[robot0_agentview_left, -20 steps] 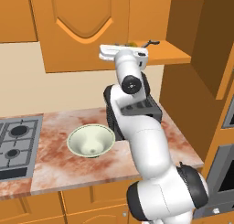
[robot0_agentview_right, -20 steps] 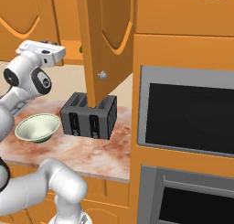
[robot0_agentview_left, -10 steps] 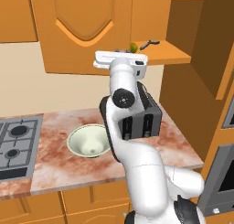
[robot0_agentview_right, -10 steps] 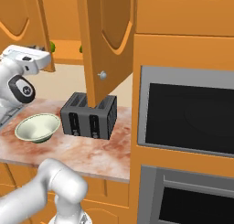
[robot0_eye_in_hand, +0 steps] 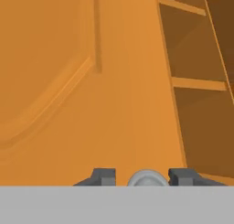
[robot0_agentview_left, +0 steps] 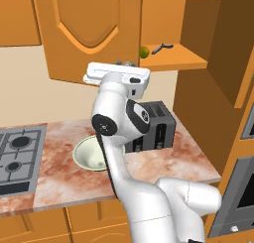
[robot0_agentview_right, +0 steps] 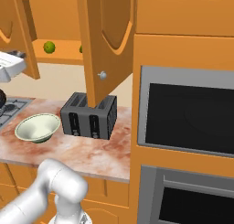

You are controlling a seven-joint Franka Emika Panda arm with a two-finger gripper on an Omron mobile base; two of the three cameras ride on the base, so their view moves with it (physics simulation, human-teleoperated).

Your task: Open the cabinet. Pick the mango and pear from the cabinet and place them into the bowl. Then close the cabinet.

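Observation:
The cabinet [robot0_agentview_left: 92, 31] hangs above the counter, its right door [robot0_agentview_right: 107, 40] swung wide open and its left door in front of my hand. In the hand view my gripper [robot0_eye_in_hand: 144, 177] is open, with the left door's silver knob [robot0_eye_in_hand: 146, 178] between its fingertips [robot0_eye_in_hand: 104, 176]; bare shelves show to the right. From the left base view the gripper [robot0_agentview_left: 125, 64] is at that door's lower edge. The green pear [robot0_agentview_left: 144, 52] [robot0_agentview_right: 49, 47] lies on the bottom shelf. The mango is there too. The cream-green bowl [robot0_agentview_left: 88, 153] [robot0_agentview_right: 37, 128] sits on the counter below.
A black toaster [robot0_agentview_left: 155, 125] [robot0_agentview_right: 89, 115] stands right of the bowl on the marble counter [robot0_agentview_right: 91, 150]. A dark utensil [robot0_agentview_left: 162, 47] lies on the shelf beside the pear. A gas hob [robot0_agentview_left: 17, 155] is at the left and ovens [robot0_agentview_right: 187, 113] at the right.
My arm has swung left, carrying the hand from in front of the open shelf to the left door's lower edge. The fruit, bowl and toaster have not moved.

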